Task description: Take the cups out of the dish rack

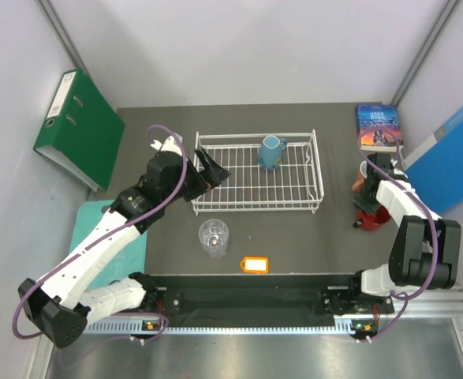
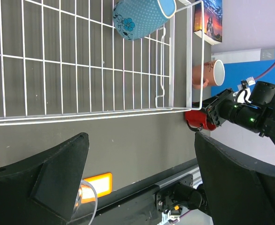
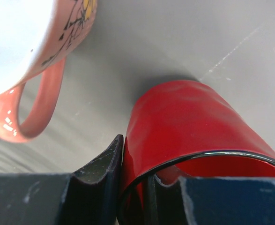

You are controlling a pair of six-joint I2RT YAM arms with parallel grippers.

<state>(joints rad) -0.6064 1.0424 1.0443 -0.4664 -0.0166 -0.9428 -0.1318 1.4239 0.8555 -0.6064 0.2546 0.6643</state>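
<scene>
Pinching red cup's [image 3: 193, 122] rim in right tool [image 3: 137, 174], on desk [image 3: 174, 37]; next let go, send wide-open empty left tool [image 2: 141, 138] to blue cup [image 2: 139, 16] in rack [image 2: 81, 115].

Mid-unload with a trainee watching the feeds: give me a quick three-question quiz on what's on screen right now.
1. True or false: the dish rack holds no cups.
2. The right gripper is shut on which cup? A) red mug B) pink mug C) glass tumbler
3. Fill in: ___ cups are outside the rack.
Key: 1 false, the light blue mug stands in it. 2 A, pinching its wall. 3 three: red mug, pink mug, glass tumbler.
</scene>
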